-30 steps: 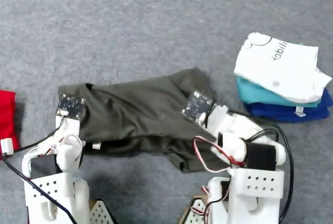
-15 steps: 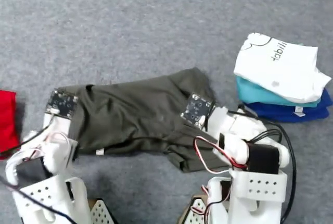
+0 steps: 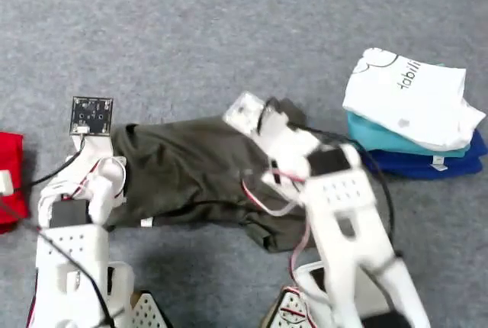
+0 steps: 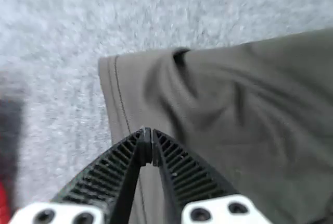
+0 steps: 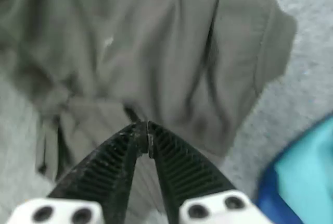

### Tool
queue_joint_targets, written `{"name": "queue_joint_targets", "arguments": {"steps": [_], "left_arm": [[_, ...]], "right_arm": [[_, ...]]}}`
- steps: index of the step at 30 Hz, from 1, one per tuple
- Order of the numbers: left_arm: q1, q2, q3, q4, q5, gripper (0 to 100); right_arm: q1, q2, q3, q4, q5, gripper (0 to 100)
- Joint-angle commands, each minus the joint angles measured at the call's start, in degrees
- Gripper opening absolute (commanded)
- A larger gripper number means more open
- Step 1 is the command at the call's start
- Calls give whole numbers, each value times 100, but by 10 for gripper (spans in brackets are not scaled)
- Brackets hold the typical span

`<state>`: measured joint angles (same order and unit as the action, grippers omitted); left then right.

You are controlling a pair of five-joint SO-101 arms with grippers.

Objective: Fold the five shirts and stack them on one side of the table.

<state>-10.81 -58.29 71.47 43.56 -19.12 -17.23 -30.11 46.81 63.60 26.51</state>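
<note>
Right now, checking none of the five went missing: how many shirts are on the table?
5. The olive shirt lies spread in the middle; at the right, the white shirt tops the teal shirt and the blue shirt; the red shirt sits at the left edge.

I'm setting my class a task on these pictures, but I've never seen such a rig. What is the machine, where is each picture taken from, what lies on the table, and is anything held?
These are two small robot arms at a grey table. The high view looks down on both; the other two come from cameras on each wrist. An olive shirt lies rumpled in the middle. At one side a white shirt tops a teal shirt and a blue shirt; a red shirt lies at the opposite edge. The left hand and right hand are shut over the olive shirt; whether they pinch cloth is unclear.
</note>
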Motion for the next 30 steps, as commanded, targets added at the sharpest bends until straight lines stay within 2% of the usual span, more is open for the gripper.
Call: {"name": "queue_joint_targets", "arguments": {"steps": [1,5,11,16,25,30], "left_arm": [[62,769,273,-1011,97,20],[44,1437,730,-1785,70,20],[-360,1578,580,-1855,105,20],[-369,1578,580,-1855,105,20],[-369,1587,580,-1864,105,20],[-369,1587,580,-1864,97,20]], "right_arm": [[-75,1112,-796,-220,-589,5],[-84,1877,-1613,158,-1169,6],[-374,2598,-2009,1125,-1248,9],[-505,2888,-1982,1204,-1257,9],[-523,2440,-1903,2338,-1125,9],[-646,1736,-1103,2163,-967,9]]}}
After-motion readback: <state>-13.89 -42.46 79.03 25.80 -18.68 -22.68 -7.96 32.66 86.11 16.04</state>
